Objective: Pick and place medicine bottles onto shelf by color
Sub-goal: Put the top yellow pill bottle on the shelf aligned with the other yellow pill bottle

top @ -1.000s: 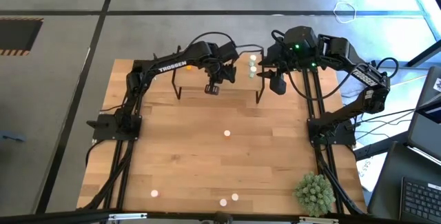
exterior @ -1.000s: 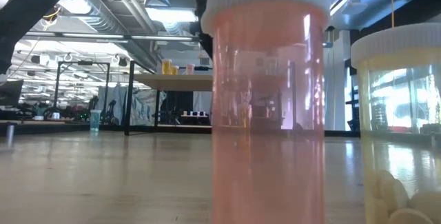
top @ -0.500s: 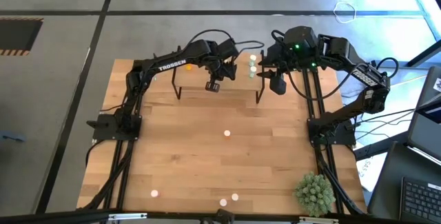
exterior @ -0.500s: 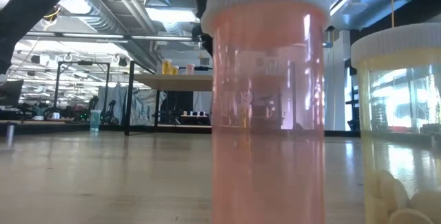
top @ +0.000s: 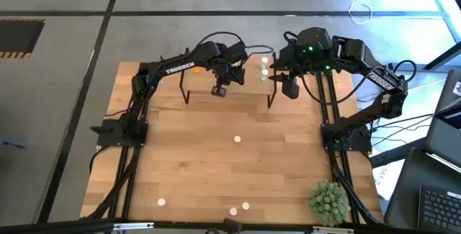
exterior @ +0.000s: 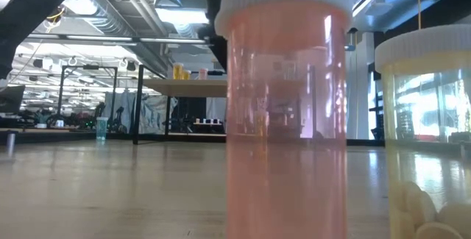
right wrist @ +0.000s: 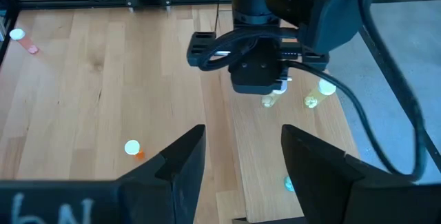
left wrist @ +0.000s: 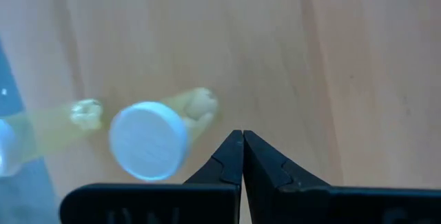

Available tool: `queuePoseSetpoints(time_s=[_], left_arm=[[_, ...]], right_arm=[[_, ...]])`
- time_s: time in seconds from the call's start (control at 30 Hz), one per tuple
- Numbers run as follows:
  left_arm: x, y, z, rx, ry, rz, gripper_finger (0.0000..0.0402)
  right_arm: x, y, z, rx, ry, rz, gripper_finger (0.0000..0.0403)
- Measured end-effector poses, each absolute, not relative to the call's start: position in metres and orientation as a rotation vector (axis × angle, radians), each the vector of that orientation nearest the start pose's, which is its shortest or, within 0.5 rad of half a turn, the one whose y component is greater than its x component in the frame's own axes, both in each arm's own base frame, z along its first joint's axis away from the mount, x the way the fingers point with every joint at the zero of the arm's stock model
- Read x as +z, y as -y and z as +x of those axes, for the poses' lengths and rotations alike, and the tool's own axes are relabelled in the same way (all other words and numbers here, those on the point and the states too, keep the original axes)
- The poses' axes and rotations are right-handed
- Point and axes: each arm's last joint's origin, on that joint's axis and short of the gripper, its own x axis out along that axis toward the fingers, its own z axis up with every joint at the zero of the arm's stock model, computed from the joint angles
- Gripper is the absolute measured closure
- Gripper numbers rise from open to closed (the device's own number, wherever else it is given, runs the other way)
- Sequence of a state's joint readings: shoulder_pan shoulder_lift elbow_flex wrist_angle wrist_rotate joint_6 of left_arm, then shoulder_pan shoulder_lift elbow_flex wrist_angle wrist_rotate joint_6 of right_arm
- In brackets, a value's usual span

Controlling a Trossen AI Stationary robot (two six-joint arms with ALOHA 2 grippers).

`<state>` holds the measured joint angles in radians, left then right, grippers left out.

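Pale yellow bottle [left wrist: 148,138], white cap; light-wood shelf [left wrist: 289,52]

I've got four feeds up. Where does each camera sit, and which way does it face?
High: overhead, straight down on table, both arms, shelf.
Low: tabletop level, pink bottle filling the view; shelf behind.
Left wrist: over the shelf, left gripper shut beside a yellow bottle.
Right wrist: open right gripper, facing the left arm; shares that shelf.
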<state>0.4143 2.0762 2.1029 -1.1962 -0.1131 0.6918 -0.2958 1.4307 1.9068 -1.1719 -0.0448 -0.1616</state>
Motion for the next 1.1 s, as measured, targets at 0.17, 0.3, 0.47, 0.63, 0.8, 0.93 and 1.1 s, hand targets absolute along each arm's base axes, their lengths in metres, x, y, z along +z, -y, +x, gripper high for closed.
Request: queuePoseSetpoints(time_s=[0.17,0.3,0.47,0.63,0.8,0.93,1.1], left_arm=[[0.313,-0.182,0.39,0.064,-1.249,0.418,0.0401],[0.313,-0.188,0.388,0.075,-1.247,0.42,0.0401],[0.315,-0.19,0.39,0.087,-1.22,0.427,0.0401],[0.315,-0.191,0.392,0.087,-1.199,0.435,0.0401],[0.317,-0.192,0.394,0.096,-1.174,0.443,0.0401],[0.317,-0.192,0.394,0.097,-1.176,0.45,0.0401],[0.316,-0.192,0.392,0.107,-1.2,0.462,0.0401]], right_arm=[[0.469,0.071,0.237,-0.184,-0.704,-0.036,0.021],[0.469,0.071,0.237,-0.184,-0.704,-0.036,0.021],[0.469,0.071,0.237,-0.184,-0.704,-0.036,0.021],[0.469,0.071,0.237,-0.184,-0.704,-0.036,0.021],[0.469,0.071,0.237,-0.184,-0.704,-0.036,0.021],[0.469,0.071,0.237,-0.184,-0.704,-0.036,0.021],[0.469,0.071,0.237,-0.184,-0.704,-0.036,0.021]])
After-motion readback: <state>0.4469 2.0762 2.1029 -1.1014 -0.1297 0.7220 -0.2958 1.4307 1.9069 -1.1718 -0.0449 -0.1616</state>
